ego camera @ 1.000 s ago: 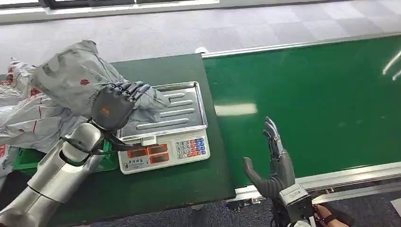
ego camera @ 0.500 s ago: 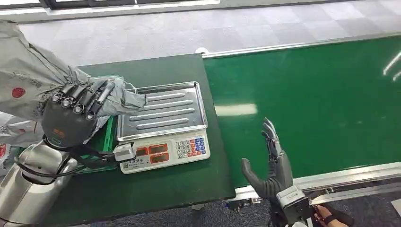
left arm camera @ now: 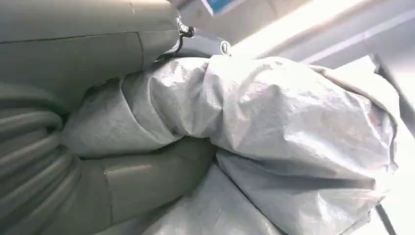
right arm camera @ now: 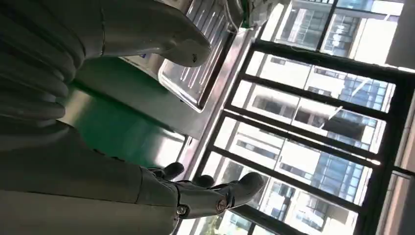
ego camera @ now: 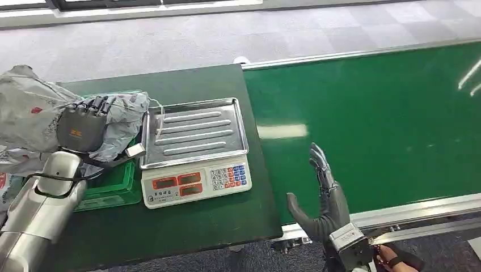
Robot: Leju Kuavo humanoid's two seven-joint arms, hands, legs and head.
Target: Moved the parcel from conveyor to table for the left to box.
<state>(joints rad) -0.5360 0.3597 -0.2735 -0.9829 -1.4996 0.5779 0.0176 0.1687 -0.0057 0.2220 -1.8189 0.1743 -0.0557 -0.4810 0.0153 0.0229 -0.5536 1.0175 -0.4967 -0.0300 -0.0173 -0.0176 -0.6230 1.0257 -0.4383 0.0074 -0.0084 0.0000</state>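
**Status: parcel held over the green box, left of the scale**

My left hand grips the grey parcel. My fingers curl over the crumpled plastic wrap, and in the left wrist view my thumb presses into a fold of the parcel. The parcel sits at the left end of the dark green table, above the green box, just beside the steel tray of the weighing scale. I cannot tell whether the parcel rests on the box or hangs clear of it. More grey parcels lie at the far left edge.

My right hand holds nothing. Its fingers are straight and spread, thumb apart, palm turned toward the scale. It stands upright over the near edge of the green conveyor belt, well apart from the parcel. In the right wrist view my fingers extend toward a window, with the scale tray beyond my thumb
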